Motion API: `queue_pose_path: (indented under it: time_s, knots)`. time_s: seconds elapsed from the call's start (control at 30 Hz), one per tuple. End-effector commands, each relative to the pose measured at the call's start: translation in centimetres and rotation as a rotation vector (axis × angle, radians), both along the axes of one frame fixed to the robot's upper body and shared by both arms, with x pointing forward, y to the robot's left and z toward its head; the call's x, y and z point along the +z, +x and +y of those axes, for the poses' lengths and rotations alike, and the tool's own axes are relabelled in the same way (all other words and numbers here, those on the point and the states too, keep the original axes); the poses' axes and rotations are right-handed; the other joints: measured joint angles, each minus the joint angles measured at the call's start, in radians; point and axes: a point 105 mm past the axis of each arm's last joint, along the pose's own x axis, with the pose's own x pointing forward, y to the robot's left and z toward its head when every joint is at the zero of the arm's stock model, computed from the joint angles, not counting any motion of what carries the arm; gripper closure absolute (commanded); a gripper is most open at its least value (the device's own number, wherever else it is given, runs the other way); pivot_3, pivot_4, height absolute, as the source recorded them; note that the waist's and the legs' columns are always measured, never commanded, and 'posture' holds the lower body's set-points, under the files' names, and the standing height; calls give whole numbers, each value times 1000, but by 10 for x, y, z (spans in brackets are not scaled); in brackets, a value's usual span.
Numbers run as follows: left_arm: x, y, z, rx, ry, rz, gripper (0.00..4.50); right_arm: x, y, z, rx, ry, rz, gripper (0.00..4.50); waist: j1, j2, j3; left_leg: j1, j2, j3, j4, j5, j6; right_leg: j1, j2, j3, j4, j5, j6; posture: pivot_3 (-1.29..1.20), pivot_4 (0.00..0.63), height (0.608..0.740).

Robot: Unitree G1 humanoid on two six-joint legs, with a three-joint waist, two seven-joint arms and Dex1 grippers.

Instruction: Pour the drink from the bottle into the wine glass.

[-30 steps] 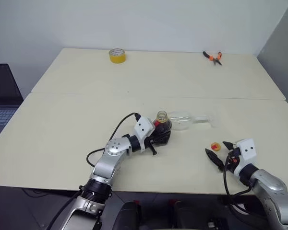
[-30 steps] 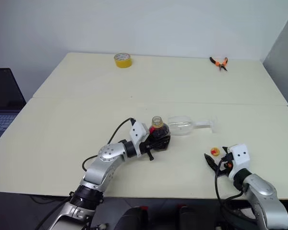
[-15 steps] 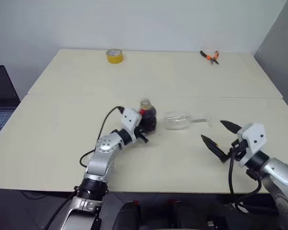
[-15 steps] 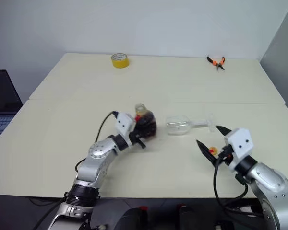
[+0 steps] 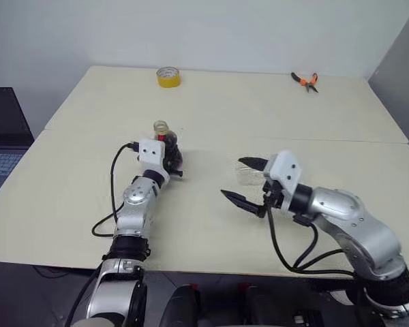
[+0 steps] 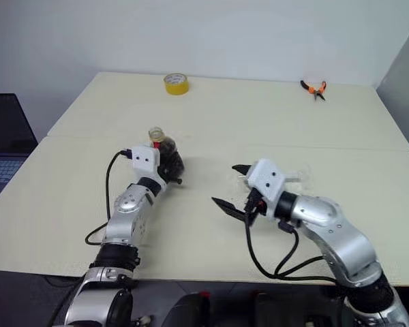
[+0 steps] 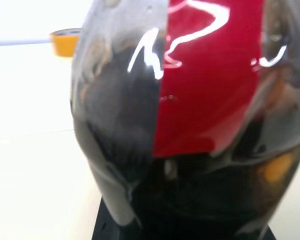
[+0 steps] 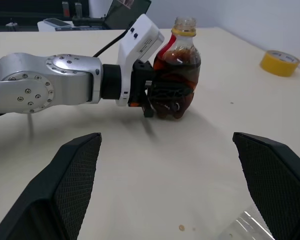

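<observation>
Bottle (image 8: 178,75), light, squashy plastic, stands clamped low in the left gripper (image 6: 165,163); the fragile wine glass (image 5: 249,175) lies toppled by the spread right gripper (image 5: 247,182), best taken at its stem.

wall (image 5: 225,27): plain white | table (image 5: 225,109): pale beige, seamed

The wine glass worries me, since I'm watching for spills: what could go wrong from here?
1. The wine glass lies on its side on the table, so pouring now would spill; it likely needs righting first.
2. The open right gripper is close to the glass and could knock or roll it.
3. The bottle, held by the left gripper, has no cap and holds dark drink; tilting it could slosh.
</observation>
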Motion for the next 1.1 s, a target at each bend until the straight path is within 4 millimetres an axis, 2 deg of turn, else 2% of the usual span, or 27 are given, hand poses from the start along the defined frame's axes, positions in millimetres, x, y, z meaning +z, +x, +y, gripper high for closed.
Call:
queue_pose_path:
  time_s: [0.03,0.23,0.43,0.8,0.83,0.97,1.1]
  knots:
    - [19,4,-2,1,3,-80,3861,8,1,6,14,1,-42,0,0,0,0,-1,0,0,0,0,0,0,0,0,0,0,0,0,150,740]
    - [18,10,7,52,-14,-80,3861,9,5,13,18,7,-52,0,-1,0,0,1,0,-1,1,0,0,0,-1,-1,2,0,0,0,150,740]
    - [8,18,16,111,-58,-28,3861,12,5,15,16,24,-54,0,-1,0,0,1,0,-1,1,0,0,0,0,-1,3,0,0,0,150,740]
    - [5,11,9,59,-85,-37,178,14,3,14,8,37,-56,0,-3,0,0,1,0,0,0,0,0,0,0,-1,3,0,0,0,150,740]
    - [4,9,9,62,-75,-36,25,15,3,13,2,41,-59,0,-3,0,0,1,0,0,0,0,0,0,0,-1,3,0,0,0,150,740]
    - [3,-4,11,57,-32,-39,25,18,2,6,-26,54,-75,0,-3,0,0,1,0,0,0,0,0,0,0,-1,3,0,0,0,150,740]
    - [-5,-32,6,-29,-18,-7,25,17,-2,-10,-77,40,-83,0,-3,0,0,1,0,0,0,0,-1,0,-1,0,2,0,0,0,150,740]
